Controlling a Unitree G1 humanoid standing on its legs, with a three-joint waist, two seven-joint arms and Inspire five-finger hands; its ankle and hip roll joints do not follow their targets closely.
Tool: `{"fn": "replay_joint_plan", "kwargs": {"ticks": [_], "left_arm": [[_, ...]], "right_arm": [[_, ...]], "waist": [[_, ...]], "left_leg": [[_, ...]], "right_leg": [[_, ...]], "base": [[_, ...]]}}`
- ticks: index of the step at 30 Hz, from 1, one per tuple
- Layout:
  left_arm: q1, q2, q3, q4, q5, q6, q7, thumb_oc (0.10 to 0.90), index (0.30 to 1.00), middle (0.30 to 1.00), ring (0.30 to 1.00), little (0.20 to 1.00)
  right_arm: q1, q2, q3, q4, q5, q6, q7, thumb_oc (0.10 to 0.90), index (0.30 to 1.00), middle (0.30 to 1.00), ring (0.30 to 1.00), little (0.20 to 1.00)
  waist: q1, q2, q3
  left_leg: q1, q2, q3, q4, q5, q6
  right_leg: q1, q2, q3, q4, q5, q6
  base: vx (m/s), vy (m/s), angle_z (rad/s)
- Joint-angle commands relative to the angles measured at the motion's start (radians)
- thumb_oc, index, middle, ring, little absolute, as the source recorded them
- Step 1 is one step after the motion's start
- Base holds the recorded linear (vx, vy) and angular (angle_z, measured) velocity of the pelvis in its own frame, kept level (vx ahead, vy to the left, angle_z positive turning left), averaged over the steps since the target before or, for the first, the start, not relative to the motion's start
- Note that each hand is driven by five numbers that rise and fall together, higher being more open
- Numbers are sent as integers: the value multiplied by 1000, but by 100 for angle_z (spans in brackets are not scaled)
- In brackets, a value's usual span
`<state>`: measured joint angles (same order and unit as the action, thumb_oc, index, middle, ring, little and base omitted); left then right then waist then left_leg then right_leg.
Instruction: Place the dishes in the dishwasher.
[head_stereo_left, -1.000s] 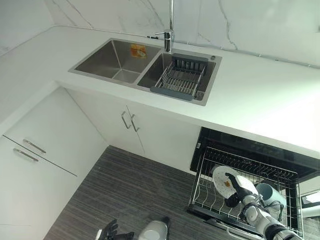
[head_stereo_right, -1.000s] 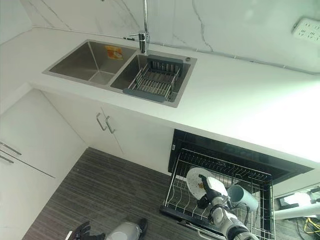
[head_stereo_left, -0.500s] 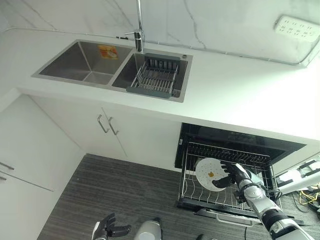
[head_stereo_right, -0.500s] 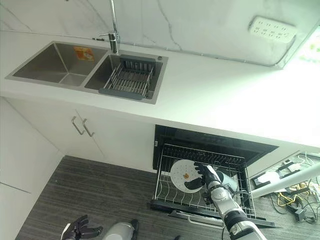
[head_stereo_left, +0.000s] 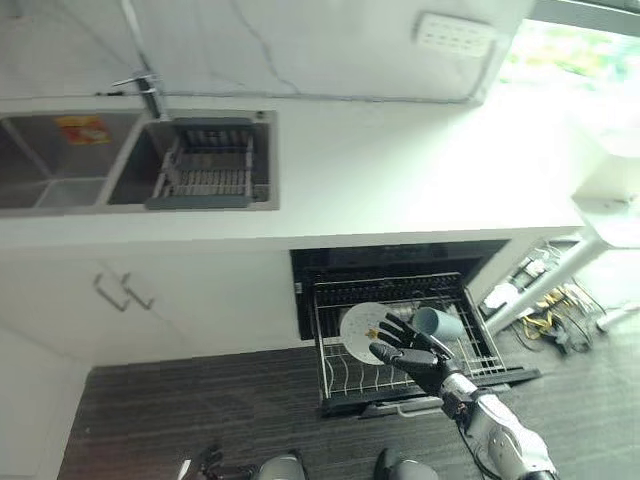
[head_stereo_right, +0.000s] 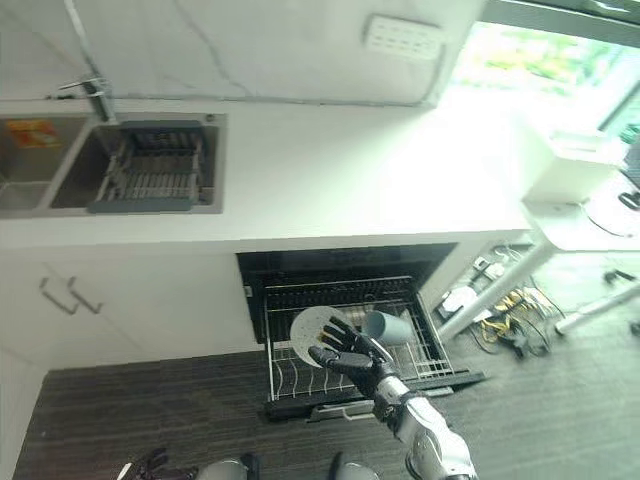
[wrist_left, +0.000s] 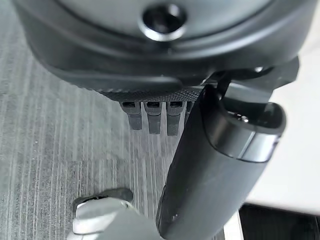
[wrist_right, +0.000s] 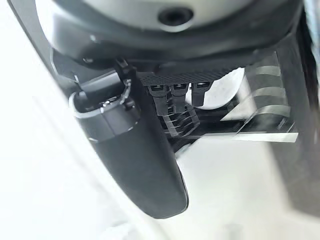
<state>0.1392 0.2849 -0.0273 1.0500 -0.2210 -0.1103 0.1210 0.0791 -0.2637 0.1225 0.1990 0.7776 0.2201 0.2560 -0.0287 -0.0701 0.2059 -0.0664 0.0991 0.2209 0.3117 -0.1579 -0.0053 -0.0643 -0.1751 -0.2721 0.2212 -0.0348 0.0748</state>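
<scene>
**Right hand spread over dishwasher rack, plate lying in rack**

Left eye view: dishwasher rack (head_stereo_left: 335, 375) pulled out under the white counter (head_stereo_left: 400, 180). White plate (head_stereo_left: 362, 330) lies face up on the rack's tines; grey-blue cup (head_stereo_left: 438, 323) lies just beside it. Right hand (head_stereo_left: 412, 352) hovers in front of plate w/ fingers splayed, holding nothing; contact w/ plate can't be confirmed. Left hand (head_stereo_left: 208, 462) low at the frame's bottom edge, over dark floor (head_stereo_left: 180, 400).

Right eye view: same layout; sink (head_stereo_right: 20, 190) w/ drying rack (head_stereo_right: 150, 175) on counter's left.

Left wrist view: fingers (wrist_left: 152, 117) straight, relaxed, empty, above floor.

Right wrist view: fingers (wrist_right: 172, 107) extended, nothing gripped; plate's white face past them.
</scene>
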Motion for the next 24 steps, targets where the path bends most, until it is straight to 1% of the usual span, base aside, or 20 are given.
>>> {"fn": "replay_joint_plan", "kwargs": {"ticks": [1, 2, 3, 6, 7, 8, 9, 11, 13, 14, 16, 17, 18, 19, 20, 22, 23, 24], "left_arm": [[-3, 19, -9, -4, 15, -43, 23, 800, 900, 900, 900, 900], [-1, 14, -6, 3, 9, -49, 24, 800, 900, 900, 900, 900], [2, 12, -6, 3, 7, -50, 26, 800, 900, 900, 900, 900], [18, 9, 5, 2, 0, -60, 24, 800, 900, 900, 900, 900], [22, 7, 7, 2, 1, -63, 24, 800, 900, 900, 900, 900], [27, 4, 11, 5, 3, -70, 24, 800, 900, 900, 900, 900], [35, 0, 19, 3, 7, -73, 24, 800, 900, 900, 900, 900], [39, -3, 24, 0, 5, -76, 26, 800, 900, 900, 900, 900], [43, -4, 28, -1, 1, -79, 26, 800, 900, 900, 900, 900], [44, -5, 31, 2, -2, -82, 27, 800, 900, 900, 900, 900], [46, -8, 34, 3, -8, -86, 29, 800, 900, 900, 900, 900], [45, -13, 34, 1, -7, -84, 31, 800, 900, 900, 900, 900], [46, -20, 24, 1, -20, -89, 38, 800, 900, 900, 900, 900], [43, -23, 24, 5, -25, -92, 37, 800, 900, 900, 900, 900], [41, -26, 21, 3, -32, -92, 39, 800, 900, 900, 900, 900], [35, -25, 9, -4, -41, -85, 42, 800, 900, 900, 900, 900], [32, -24, 3, -5, -47, -83, 45, 800, 900, 900, 900, 900], [29, -22, -2, -5, -47, -80, 47, 800, 900, 900, 900, 900]], "right_arm": [[-83, -12, -94, -40, 109, -118, 16, 800, 900, 900, 900, 900], [-62, -16, -115, -57, 102, -148, 12, 800, 900, 900, 900, 900], [-47, -19, -125, -75, 112, -159, 4, 800, 900, 900, 900, 900], [4, -23, -168, -121, 142, -171, 4, 800, 900, 900, 900, 900], [20, -21, -178, -128, 142, -185, 6, 800, 900, 900, 900, 900], [39, -16, -189, -133, 136, -203, 12, 800, 900, 900, 900, 900], [68, -15, -211, -142, 101, -244, -1, 800, 900, 900, 900, 900], [82, -17, -223, -141, 79, -273, -20, 800, 900, 900, 900, 900], [95, -17, -232, -138, 82, -290, -47, 800, 900, 900, 900, 900], [103, -12, -238, -129, 67, -314, -63, 800, 900, 900, 900, 900], [114, -5, -248, -121, 73, -338, -92, 800, 900, 900, 900, 900], [129, 11, -252, -106, 64, -382, -135, 800, 900, 900, 900, 900], [136, 11, -246, -104, 50, -404, -197, 800, 900, 900, 900, 900], [142, 16, -242, -82, 52, -406, -234, 800, 900, 900, 900, 900], [149, 21, -237, -57, 73, -390, -269, 800, 900, 900, 900, 900], [157, 42, -210, 10, 145, -331, -295, 800, 900, 900, 900, 900], [156, 50, -197, 33, 157, -331, -310, 800, 900, 900, 900, 900], [155, 60, -177, 64, 190, -303, -316, 800, 900, 900, 900, 900]], "waist": [[12, 33, -52], [-8, 31, -54], [-16, 30, -57], [-42, 27, -59], [-48, 27, -59], [-57, 26, -60], [-72, 24, -56], [-80, 23, -59], [-87, 23, -60], [-94, 23, -56], [-101, 25, -51], [-108, 26, -54], [-113, 27, -50], [-116, 29, -45], [-117, 30, -45], [-113, 31, -43], [-110, 31, -46], [-104, 31, -47]], "left_leg": [[15, 22, 1, -12, -61, -45], [18, 26, 11, -12, -63, -43], [19, 28, 17, -12, -64, -43], [23, 35, 33, -12, -69, -41], [24, 37, 38, -12, -70, -40], [25, 39, 43, -12, -71, -40], [36, 42, 50, -12, -80, -39], [30, 44, 56, -12, -76, -38], [31, 48, 62, -12, -77, -38], [35, 50, 66, -12, -78, -38], [41, 52, 69, -12, -83, -37], [32, 52, 73, -12, -79, -35], [32, 52, 75, -12, -79, -35], [38, 51, 75, -12, -83, -35], [37, 51, 76, -12, -83, -36], [35, 49, 76, -12, -82, -35], [29, 48, 75, -12, -78, -34], [27, 46, 70, -12, -77, -34]], "right_leg": [[7, 19, 17, 79, -137, 41], [2, 25, 33, 79, -138, 40], [-3, 28, 40, 79, -137, 41], [-13, 37, 66, 79, -137, 41], [-16, 40, 72, 79, -137, 41], [-20, 42, 80, 79, -137, 41], [-17, 49, 94, 79, -141, 43], [-29, 52, 104, 79, -137, 41], [-33, 55, 111, 79, -137, 40], [-32, 58, 117, 79, -138, 40], [-29, 61, 125, 79, -141, 41], [-42, 67, 137, 79, -137, 37], [-45, 69, 143, 79, -136, 37], [-40, 71, 146, 79, -139, 38], [-40, 71, 147, 79, -140, 38], [-39, 70, 144, 79, -139, 36], [-44, 69, 142, 79, -135, 34], [-43, 68, 139, 79, -135, 33]], "base": [[7, -6, -32], [12, -9, -28], [18, -18, -20], [6, -20, -34], [-9, -15, -42], [0, -19, -26], [-10, -21, -26], [-13, -14, -18], [-7, -7, -29], [4, 3, -23], [-12, 8, -19], [-45, 8, -9], [-37, 19, -19], [-11, 28, -29], [-8, 27, -29], [-30, 11, -5], [-29, -1, 4], [0, 0, 0]]}}
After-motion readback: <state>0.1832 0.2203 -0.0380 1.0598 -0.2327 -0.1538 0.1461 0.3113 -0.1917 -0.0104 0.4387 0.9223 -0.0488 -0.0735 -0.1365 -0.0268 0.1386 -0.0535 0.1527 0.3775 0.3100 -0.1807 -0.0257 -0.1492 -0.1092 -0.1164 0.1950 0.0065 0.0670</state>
